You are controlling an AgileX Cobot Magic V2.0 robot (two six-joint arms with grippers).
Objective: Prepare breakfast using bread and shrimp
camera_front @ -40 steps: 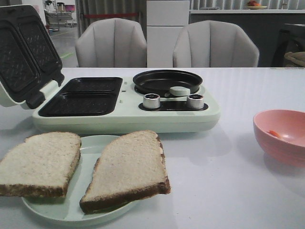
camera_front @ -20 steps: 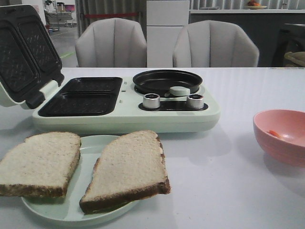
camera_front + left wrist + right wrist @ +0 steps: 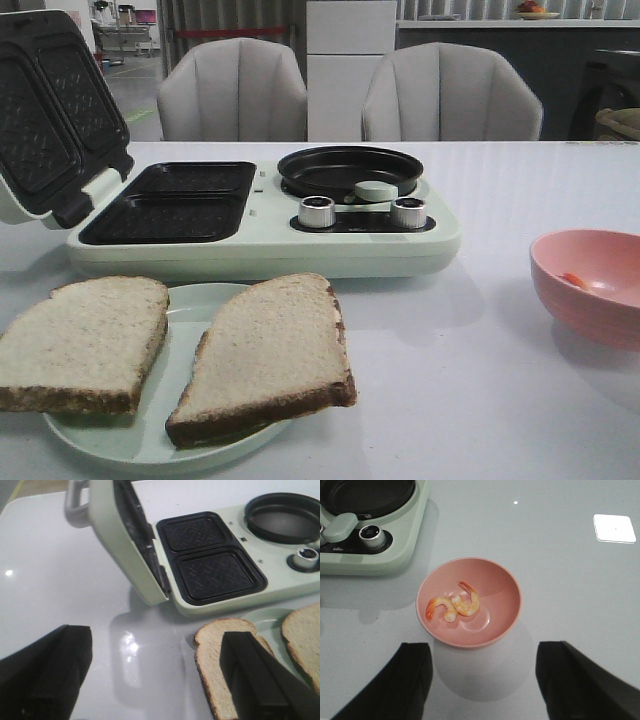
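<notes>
Two bread slices lie on a pale green plate [image 3: 195, 305] at the front: the left slice [image 3: 85, 340] [image 3: 215, 665] and the right slice [image 3: 270, 350] [image 3: 302, 635]. Two shrimp [image 3: 454, 604] rest in a pink bowl [image 3: 507, 612] [image 3: 590, 290] at the right; only an orange bit of shrimp [image 3: 573, 280] shows in the front view. My left gripper [image 3: 157, 647] is open, hanging over the table with one finger [image 3: 255, 675] above the left slice. My right gripper [image 3: 482, 662] is open over bare table, just short of the bowl. Neither gripper shows in the front view.
A pale green breakfast maker [image 3: 260, 240] stands behind the plate, its lid [image 3: 50, 110] [image 3: 125, 540] swung open at the left over two dark grill plates [image 3: 170, 200] [image 3: 210, 555]. A round black pan [image 3: 350, 168] and two knobs [image 3: 318, 212] sit on its right half. Two chairs [image 3: 235, 90] stand beyond the table.
</notes>
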